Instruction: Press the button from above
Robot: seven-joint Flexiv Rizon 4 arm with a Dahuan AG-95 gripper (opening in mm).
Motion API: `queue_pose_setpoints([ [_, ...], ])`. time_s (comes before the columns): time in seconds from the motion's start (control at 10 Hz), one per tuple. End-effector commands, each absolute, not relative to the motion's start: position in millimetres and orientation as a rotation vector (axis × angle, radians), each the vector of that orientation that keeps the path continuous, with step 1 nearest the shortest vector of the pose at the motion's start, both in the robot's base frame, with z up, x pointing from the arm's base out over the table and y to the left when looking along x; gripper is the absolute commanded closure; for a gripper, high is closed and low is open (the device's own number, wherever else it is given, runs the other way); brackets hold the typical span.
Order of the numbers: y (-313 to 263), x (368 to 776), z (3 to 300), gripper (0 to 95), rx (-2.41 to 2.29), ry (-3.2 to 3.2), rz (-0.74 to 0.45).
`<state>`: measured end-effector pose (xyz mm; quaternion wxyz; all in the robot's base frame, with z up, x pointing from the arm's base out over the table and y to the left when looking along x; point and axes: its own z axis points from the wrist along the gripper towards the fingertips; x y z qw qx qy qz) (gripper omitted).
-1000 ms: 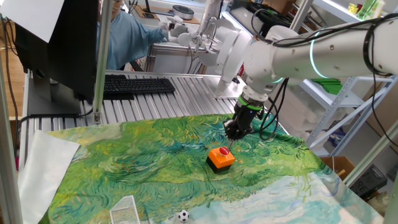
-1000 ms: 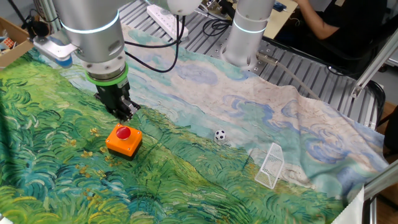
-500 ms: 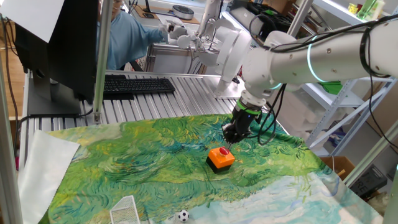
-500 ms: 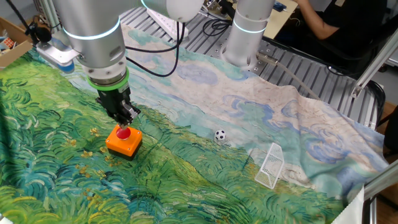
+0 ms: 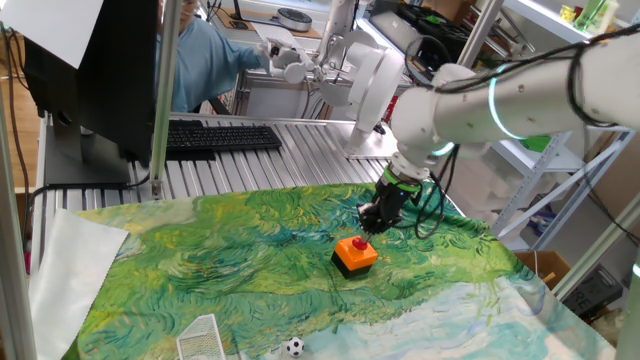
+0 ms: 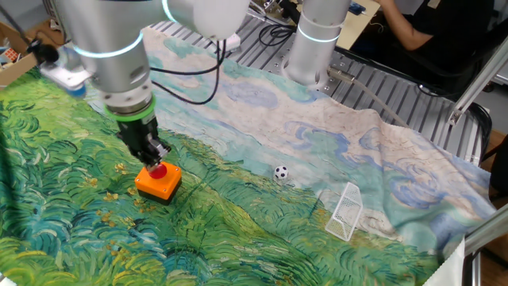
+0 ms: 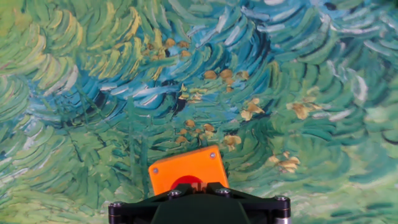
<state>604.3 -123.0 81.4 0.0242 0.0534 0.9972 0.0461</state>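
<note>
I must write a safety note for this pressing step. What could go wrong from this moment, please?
1. The gripper is at the red cap of the button, and the hand view shows it there too. An off-centre push might tip or slide the box.
2. The box stands loose on the painted cloth; nothing visible fixes it, so it may shift with the cloth.
3. Cables hang near the wrist and might snag.

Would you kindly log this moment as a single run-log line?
phase: approach | pincer: directly above the red cap | button: upright on painted cloth | contact: cannot tell
</note>
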Motion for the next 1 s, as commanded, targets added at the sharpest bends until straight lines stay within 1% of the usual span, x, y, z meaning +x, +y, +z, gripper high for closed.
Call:
queue_pose_setpoints([
  [0.1,-123,607,78,95.0,0.161,3.107,0.128],
  [0.3,-124,608,81,95.0,0.161,3.137,0.158],
  [0.7,-129,612,94,95.0,0.155,3.147,0.135],
  [1.0,-134,614,123,95.0,0.124,3.186,0.129],
])
